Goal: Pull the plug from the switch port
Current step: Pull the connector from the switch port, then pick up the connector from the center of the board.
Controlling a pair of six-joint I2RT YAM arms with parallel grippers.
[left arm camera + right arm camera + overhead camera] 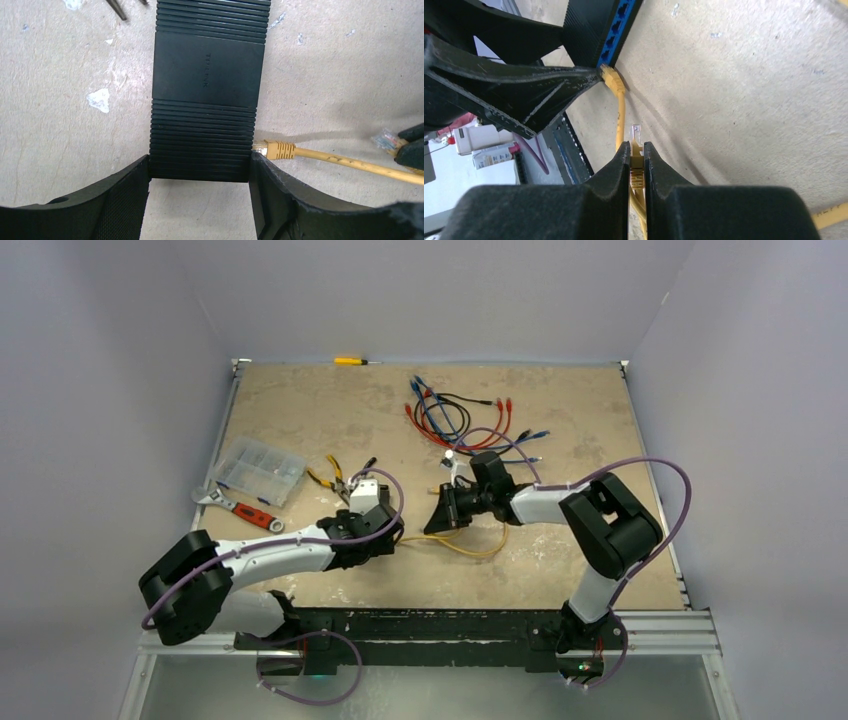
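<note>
The switch [207, 90] is matt black plastic with fine ribs, the yellow cable [350, 162] has a smooth jacket, and the table [340, 75] looks rough and chalky.

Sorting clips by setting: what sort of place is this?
Probably a lab test bench for network cabling: a beige tabletop boxed by pale walls, a tangle of red, blue and black patch cables, and a flat black ribbed switch.

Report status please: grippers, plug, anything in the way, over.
Left gripper shut on switch. Right gripper shut on cable's loose plug. Other plug at port. Nothing blocking.
</note>
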